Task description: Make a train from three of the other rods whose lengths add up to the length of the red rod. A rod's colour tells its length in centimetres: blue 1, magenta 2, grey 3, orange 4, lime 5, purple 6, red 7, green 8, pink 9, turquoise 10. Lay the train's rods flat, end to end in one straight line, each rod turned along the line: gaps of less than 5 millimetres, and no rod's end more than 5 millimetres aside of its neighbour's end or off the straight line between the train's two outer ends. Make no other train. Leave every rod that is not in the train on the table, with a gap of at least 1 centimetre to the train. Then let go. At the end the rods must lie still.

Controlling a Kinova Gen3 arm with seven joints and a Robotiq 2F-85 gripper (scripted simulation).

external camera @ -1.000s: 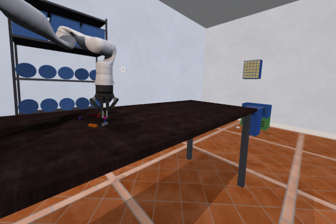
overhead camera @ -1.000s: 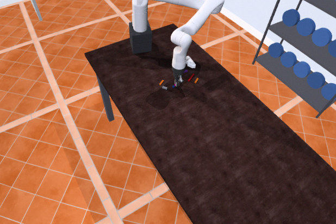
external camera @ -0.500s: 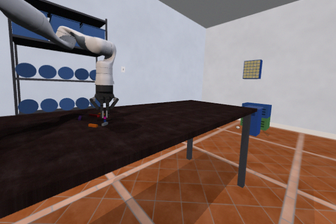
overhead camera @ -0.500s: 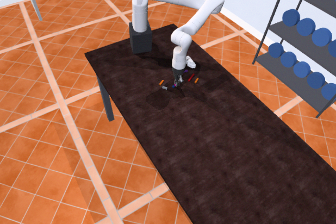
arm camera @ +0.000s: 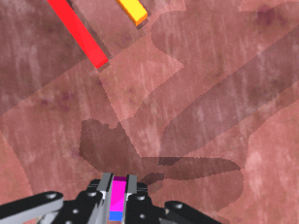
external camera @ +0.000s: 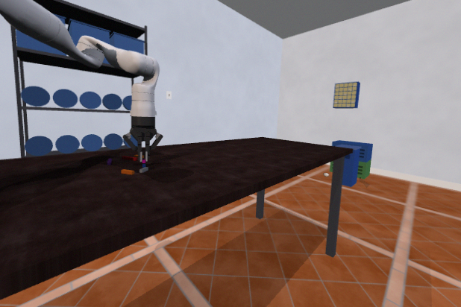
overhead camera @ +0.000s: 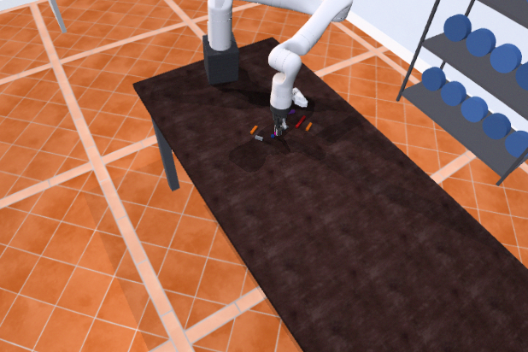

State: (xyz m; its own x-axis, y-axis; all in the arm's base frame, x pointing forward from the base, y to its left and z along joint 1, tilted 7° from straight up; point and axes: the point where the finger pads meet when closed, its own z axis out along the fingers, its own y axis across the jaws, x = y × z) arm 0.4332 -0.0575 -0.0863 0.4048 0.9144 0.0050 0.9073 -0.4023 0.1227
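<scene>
My gripper point(arm camera: 118, 187) is shut on the magenta rod point(arm camera: 116, 194) and holds it low over the dark table. A blue rod point(arm camera: 115, 215) shows just behind the magenta one, end to end with it in the wrist view; I cannot tell if they touch. In the top view the gripper point(overhead camera: 278, 131) stands among the rods: the blue rod point(overhead camera: 272, 136) and a grey rod point(overhead camera: 258, 137) to its left, an orange rod point(overhead camera: 254, 129) further left, the red rod point(overhead camera: 301, 121) and a second orange rod point(overhead camera: 308, 126) to its right, a purple rod point(overhead camera: 291, 112) behind. The red rod point(arm camera: 78, 32) and an orange rod point(arm camera: 131, 11) lie ahead in the wrist view.
The arm's base block point(overhead camera: 220, 62) stands at the table's far end. A shelf with blue drums point(overhead camera: 478, 62) stands to the right of the table. The table's left edge runs well away from the rods' left side.
</scene>
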